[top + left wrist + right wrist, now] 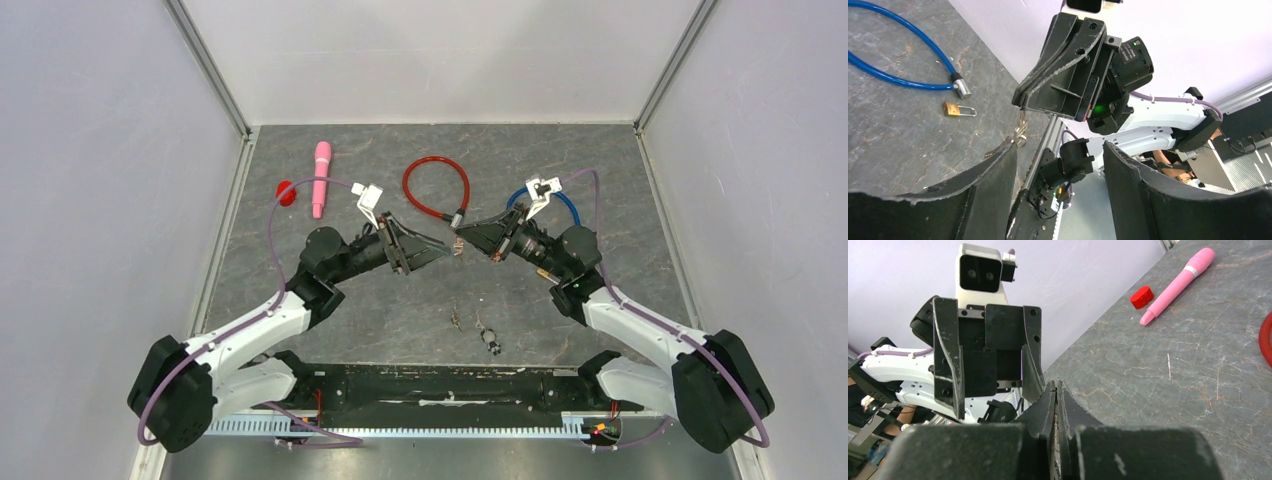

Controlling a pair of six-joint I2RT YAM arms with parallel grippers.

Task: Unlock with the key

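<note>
Right tool (1021, 101) clamped on small metal key bunch (1019, 135) hanging above grey marbled worktop (898, 145); left tool (436, 250) opposite, spread apart

Red cable (436, 159); blue cable (898, 81); padlock (951, 108) (seemingly brass).

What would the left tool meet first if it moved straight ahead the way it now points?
Probably the right tool, shut on a key bunch dangling directly ahead of the open left tool; exact depth is unclear.
</note>
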